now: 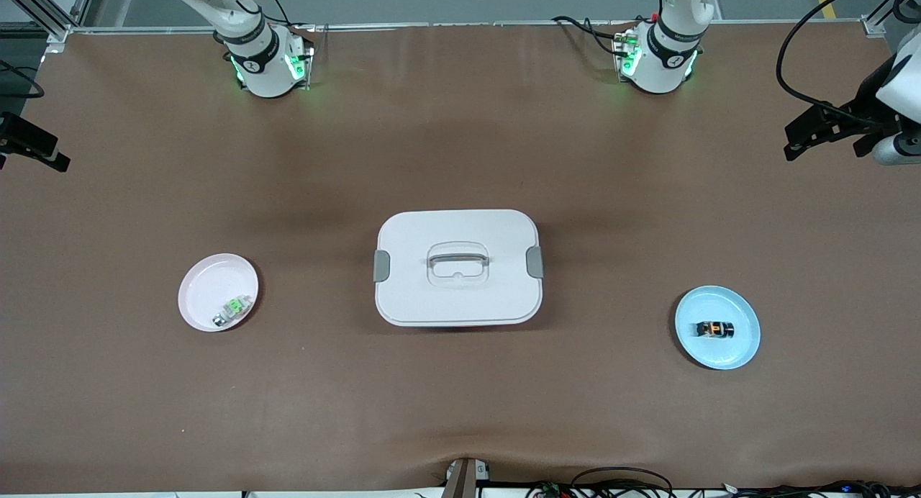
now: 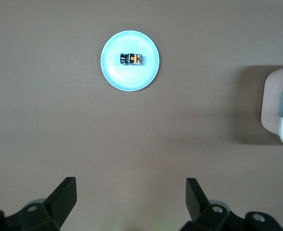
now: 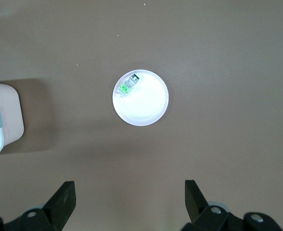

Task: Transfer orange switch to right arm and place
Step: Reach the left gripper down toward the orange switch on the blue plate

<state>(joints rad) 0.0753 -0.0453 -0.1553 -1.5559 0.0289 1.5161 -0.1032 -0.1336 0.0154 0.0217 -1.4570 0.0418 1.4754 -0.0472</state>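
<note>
A brown table (image 1: 460,145) carries a white lidded box (image 1: 458,268) at frame centre, a pink plate (image 1: 209,282) lower left, a blue plate (image 1: 741,347) lower right.

A brown mat (image 1: 460,152) covers the whole table and is evenly lit from above, with soft shadows. Grey floor shows along the top edge, with aluminium framing (image 1: 50,16) at one corner and black cables (image 1: 626,480) along the near edge.
</note>
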